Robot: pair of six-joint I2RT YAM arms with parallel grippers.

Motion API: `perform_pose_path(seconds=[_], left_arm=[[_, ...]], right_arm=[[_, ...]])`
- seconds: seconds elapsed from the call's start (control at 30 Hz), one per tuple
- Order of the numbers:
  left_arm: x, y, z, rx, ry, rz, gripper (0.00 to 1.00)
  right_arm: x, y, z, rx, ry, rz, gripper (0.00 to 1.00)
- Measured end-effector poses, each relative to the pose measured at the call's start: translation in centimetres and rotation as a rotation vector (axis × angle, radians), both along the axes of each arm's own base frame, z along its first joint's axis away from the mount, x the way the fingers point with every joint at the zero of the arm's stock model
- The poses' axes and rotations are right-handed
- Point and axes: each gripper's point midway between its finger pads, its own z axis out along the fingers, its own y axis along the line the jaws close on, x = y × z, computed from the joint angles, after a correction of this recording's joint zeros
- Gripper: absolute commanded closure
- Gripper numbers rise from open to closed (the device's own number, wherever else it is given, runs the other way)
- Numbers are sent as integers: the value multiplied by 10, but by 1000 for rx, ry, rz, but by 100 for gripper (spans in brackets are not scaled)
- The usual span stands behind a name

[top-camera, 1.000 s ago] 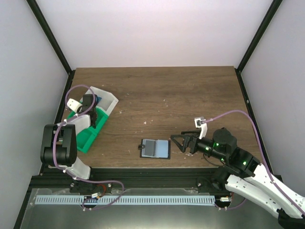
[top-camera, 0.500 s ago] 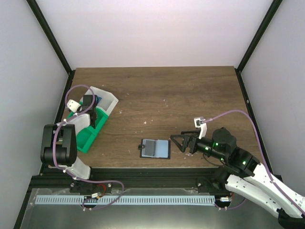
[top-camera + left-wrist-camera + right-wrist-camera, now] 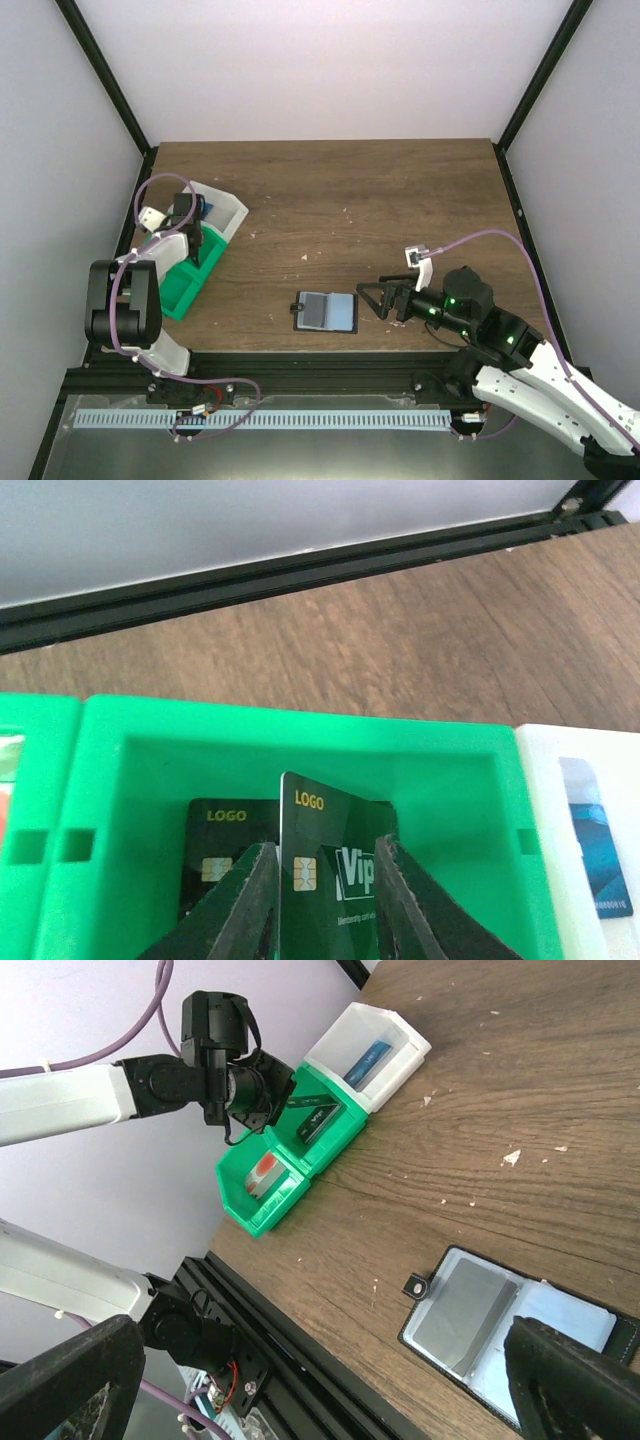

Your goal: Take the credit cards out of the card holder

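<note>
Seemingly loose, a dark card (image 3: 330, 865) stands between the left fingers (image 3: 240, 905).

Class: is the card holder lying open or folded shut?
Open. The card holder lies spread flat, both inner panels facing up.

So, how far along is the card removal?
Done: a blue card in the white bin, a reddish card in one green bin, a black card in the middle green bin. In hand: the left gripper, jaws apart, straddles a dark green card there. Left: apparently a grey card in the open card holder, beside the right gripper.
</note>
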Motion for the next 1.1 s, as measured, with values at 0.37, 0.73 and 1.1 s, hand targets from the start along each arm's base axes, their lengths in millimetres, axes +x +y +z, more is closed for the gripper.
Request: perform_pose_path(seconds=[0.37,0.73,1.1], left_arm=[[-5,4,10,5,31,50,46],[-11,-12,54,-46,-13,-80,4],[-14,-112,112,-176,-162,-741,19]], right_arm=[[-3,-3,-11,-37,34,0,0],[-3,1,-18,-21,97,-3,0],[9,11,-80,-166,287,-52,0]])
